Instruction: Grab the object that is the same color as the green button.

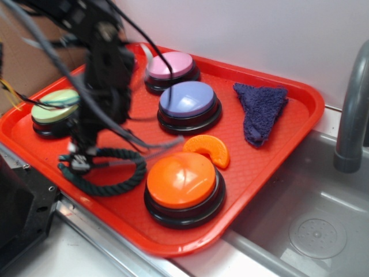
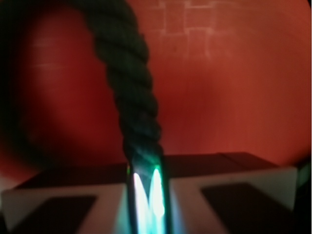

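The dark green twisted rope (image 1: 118, 176) lies curved on the red tray (image 1: 271, 156) at its front left. My gripper (image 1: 78, 163) stands over the rope's left end, shut on it. In the wrist view the rope (image 2: 131, 92) runs up from between the two pale fingers (image 2: 219, 195), which press against it on both sides, and arcs to the upper left. The green button (image 1: 55, 107) with its pale green top sits at the tray's left edge, just behind the gripper and partly hidden by the arm.
An orange button (image 1: 183, 187) stands at the tray's front, a lilac one (image 1: 188, 101) in the middle, a pink one (image 1: 171, 68) behind. An orange slice-shaped piece (image 1: 210, 149) and a purple fuzzy cloth (image 1: 260, 109) lie to the right. A sink basin (image 1: 311, 231) and grey faucet (image 1: 350, 115) are on the right.
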